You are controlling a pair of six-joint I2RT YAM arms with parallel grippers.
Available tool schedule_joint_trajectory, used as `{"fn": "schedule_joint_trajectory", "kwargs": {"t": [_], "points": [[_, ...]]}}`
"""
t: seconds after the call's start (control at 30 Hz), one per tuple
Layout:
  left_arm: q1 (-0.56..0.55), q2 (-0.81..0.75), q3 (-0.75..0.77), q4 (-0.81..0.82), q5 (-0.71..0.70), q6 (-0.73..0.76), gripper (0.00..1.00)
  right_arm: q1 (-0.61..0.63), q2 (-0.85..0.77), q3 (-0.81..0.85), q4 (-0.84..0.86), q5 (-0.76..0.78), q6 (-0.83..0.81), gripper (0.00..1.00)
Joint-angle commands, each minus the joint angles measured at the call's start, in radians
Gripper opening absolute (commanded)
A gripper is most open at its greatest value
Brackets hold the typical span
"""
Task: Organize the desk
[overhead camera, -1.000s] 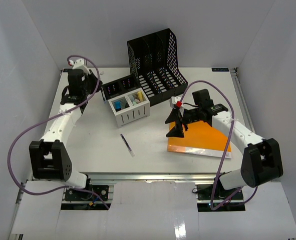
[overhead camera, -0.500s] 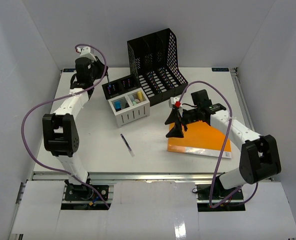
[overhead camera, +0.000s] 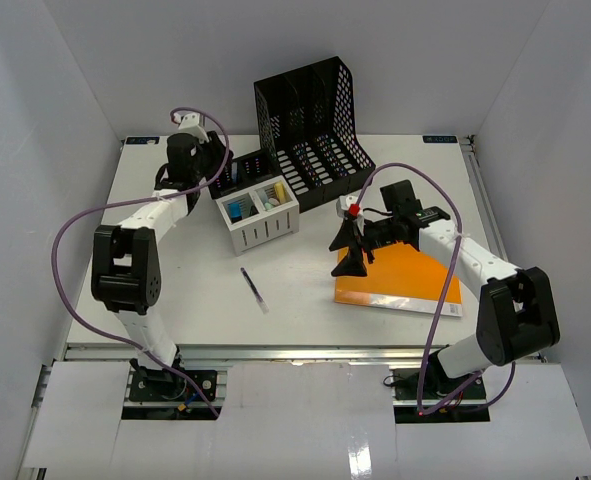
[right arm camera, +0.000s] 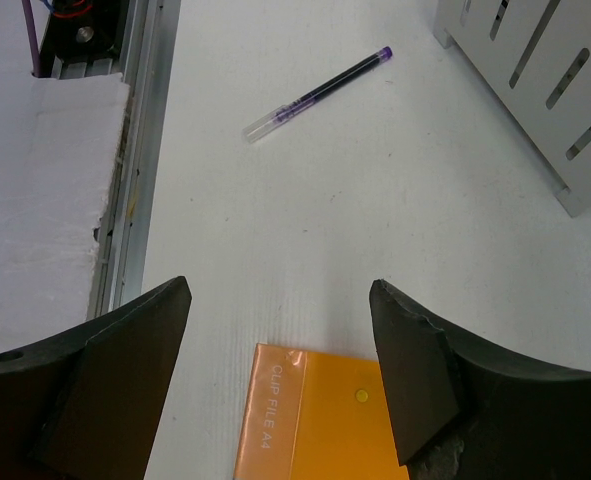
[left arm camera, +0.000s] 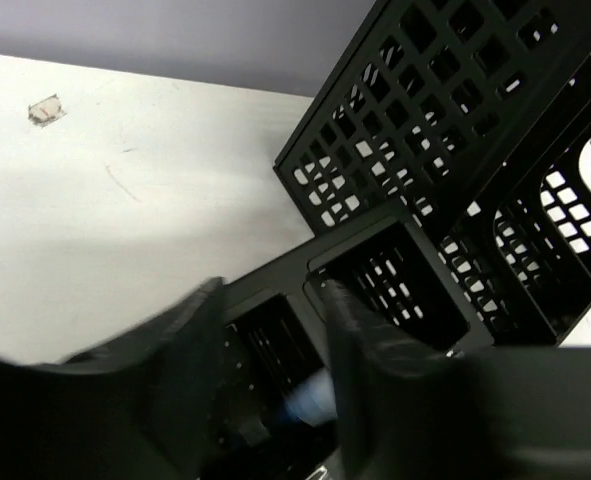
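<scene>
At the far left of the table, my left end effector hangs over the low black organizer. Its fingers are partway apart and I see nothing clamped. A bluish blur sits low in the compartment under them, and I can't say what it is. My guess is it's poised there because the small stuff belongs in those slots. Just right of the organizer stands the tall black file rack.

My right end effector is spread wide and empty. It points mostly level, tilted slightly down, over the near-left corner of the orange clip file, apart from it, probably lining up to take that edge. The file lies flat on the right side.

The purple pen lies loose mid-table, left of the file and in front of the white slotted caddy. The table itself is the big white top under everything, with both arms mounted at its near edge. Pen and file look unsorted.
</scene>
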Motion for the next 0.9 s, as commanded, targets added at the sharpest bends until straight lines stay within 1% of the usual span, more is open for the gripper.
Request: {"fn": "schedule_joint_trajectory", "kwargs": {"t": [0.0,0.07,0.13,0.23,0.27,0.33,0.43,0.5,0.6,0.67,0.73,0.77,0.87], "points": [[0.001,-0.127,-0.038,0.041,0.013,0.023,0.64,0.009,0.012,0.036,-0.045,-0.003,-0.036,0.79],[0.001,-0.166,-0.052,0.036,0.018,0.027,0.67,0.03,0.02,0.044,-0.058,0.014,-0.037,0.78],[0.001,-0.227,-0.069,0.024,0.024,0.03,0.7,0.088,0.034,0.052,-0.045,0.073,0.0,0.77],[0.003,-0.36,-0.113,-0.034,0.005,0.033,0.76,0.238,0.065,0.054,0.058,0.284,0.135,0.77],[0.003,-0.405,-0.132,-0.083,-0.001,0.033,0.79,0.287,0.081,0.058,0.088,0.356,0.17,0.77],[0.004,-0.538,-0.205,-0.143,-0.026,0.038,0.89,0.399,0.143,0.093,0.142,0.529,0.283,0.76],[0.011,-0.768,-0.373,-0.216,-0.038,0.036,0.97,0.54,0.27,0.213,0.156,0.762,0.461,0.8],[0.014,-0.919,-0.474,-0.279,-0.058,0.028,0.98,0.607,0.324,0.267,0.172,0.837,0.514,0.85],[0.016,-1.113,-0.577,-0.389,-0.089,0.002,0.98,0.706,0.354,0.274,0.276,0.989,0.643,0.88],[0.016,-1.21,-0.622,-0.45,-0.096,-0.018,0.98,0.742,0.383,0.292,0.317,1.058,0.698,0.89],[0.016,-1.278,-0.652,-0.491,-0.105,-0.039,0.98,0.757,0.432,0.328,0.315,1.104,0.745,0.87],[0.016,-1.307,-0.673,-0.504,-0.108,-0.053,0.98,0.765,0.46,0.353,0.303,1.137,0.752,0.85],[0.016,-1.39,-0.708,-0.519,-0.111,-0.102,0.98,0.773,0.534,0.407,0.281,1.248,0.783,0.73]]}}
